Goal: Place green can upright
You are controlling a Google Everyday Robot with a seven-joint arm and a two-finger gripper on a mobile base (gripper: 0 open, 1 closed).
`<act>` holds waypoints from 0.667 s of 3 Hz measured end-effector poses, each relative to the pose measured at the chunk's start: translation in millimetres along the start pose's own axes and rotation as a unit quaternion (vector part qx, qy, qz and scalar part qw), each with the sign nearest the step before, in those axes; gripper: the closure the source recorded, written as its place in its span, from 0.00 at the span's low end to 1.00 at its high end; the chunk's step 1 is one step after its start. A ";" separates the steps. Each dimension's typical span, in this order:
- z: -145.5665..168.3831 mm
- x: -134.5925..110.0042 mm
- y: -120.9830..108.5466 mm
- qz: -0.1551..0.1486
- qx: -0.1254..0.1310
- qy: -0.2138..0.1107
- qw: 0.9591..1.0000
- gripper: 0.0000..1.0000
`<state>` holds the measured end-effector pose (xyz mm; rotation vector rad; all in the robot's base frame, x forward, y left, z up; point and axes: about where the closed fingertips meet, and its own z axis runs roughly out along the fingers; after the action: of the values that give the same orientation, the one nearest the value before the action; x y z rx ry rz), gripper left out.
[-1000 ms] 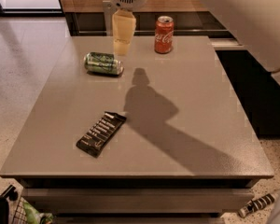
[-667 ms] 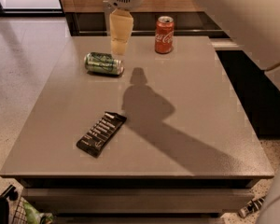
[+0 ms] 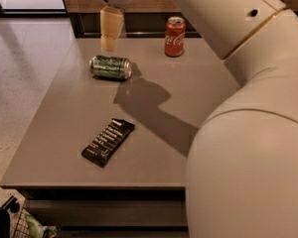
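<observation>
Grey desk [image 3: 198,83] stands on a speckled floor [image 3: 20,83]. Over its far edge hangs the tool [image 3: 109,41], pointing down and holding nothing; whether it is apart or together cannot be told. Just in front of it the green can [image 3: 111,67] lies on its side. A red can [image 3: 174,36] stands upright to the right, and a dark snack bar [image 3: 108,142] lies nearer.

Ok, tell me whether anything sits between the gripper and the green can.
Nothing visible does. The gripper hangs just behind the green can, which lies on its side on the table. The red can stands off to the right; the black wrapped bar lies nearer the front.
</observation>
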<state>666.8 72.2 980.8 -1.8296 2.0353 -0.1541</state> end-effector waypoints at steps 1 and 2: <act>23.3 -19.8 -5.5 0.006 -0.024 -0.022 0.999 0.00; 55.2 -32.3 2.9 0.012 -0.059 -0.018 0.998 0.00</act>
<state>686.2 114.1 936.3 -1.8611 2.0803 0.0058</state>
